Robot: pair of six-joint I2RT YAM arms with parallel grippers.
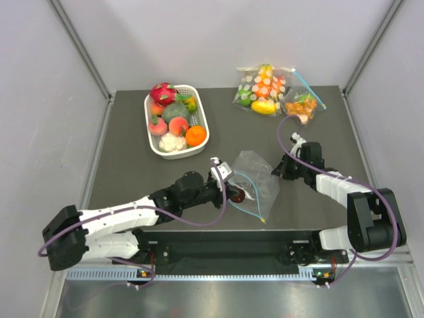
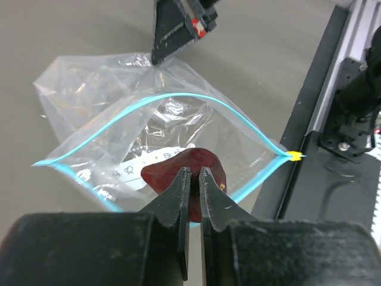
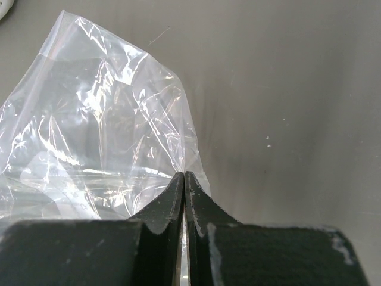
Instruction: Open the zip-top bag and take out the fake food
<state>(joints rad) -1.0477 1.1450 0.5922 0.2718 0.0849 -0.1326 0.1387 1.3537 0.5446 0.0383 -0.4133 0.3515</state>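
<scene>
Dark grey worktop point(image 1: 132, 172) is carrying the zip-top bag point(image 1: 255, 175), lying open-mouthed near its front edge. At the mouth, the left tool point(image 2: 194, 173) is pinching, almost closed, a red toy strawberry point(image 2: 166, 173); the right tool point(image 3: 184, 176) is clamping the bag's clear far edge.

You are working in a robot test cell in a lab, not a home or kitchen. Plain white panels point(image 1: 218, 40) wall in the dark grey table point(image 1: 126, 165) on three sides, with metal struts point(image 1: 79, 46) at the corners. Two white-and-black arms point(image 1: 126, 218) are bolted to a black base rail point(image 1: 218, 250) at the near edge, purple cables point(image 1: 283, 142) looped along them. The fake food point(image 1: 163, 93) in the white basket point(image 1: 175, 154) is probably moulded plastic, a prop rather than produce.
</scene>
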